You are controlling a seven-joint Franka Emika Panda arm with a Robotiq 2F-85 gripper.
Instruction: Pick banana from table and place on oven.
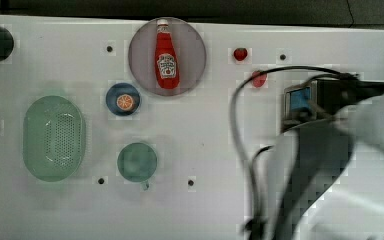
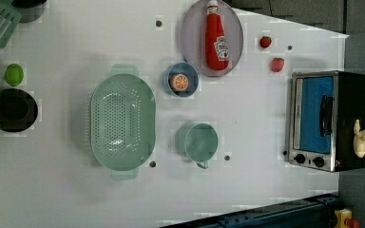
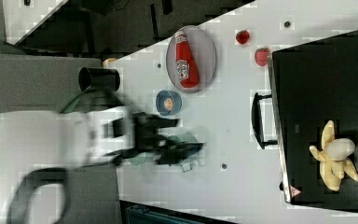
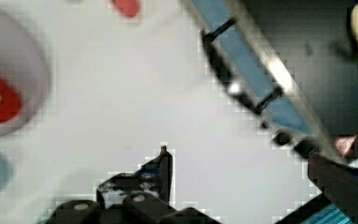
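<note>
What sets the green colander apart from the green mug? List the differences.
The colander is an oval, far larger than the round mug. The colander's bottom is perforated with small holes; the mug's inside is smooth. The colander has a tab handle at each end; the mug has one small side handle. Both are pale green, sit open side up on the white table, and look empty.

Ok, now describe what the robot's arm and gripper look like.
The arm has smooth white rounded shells with darker grey sections at the joints. The gripper at its end is black and boxy with dark fingers; in the wrist view the fingers look black with scuffed pale patches. Black cables loop alongside the arm in the top view. No readable markings are visible.
</note>
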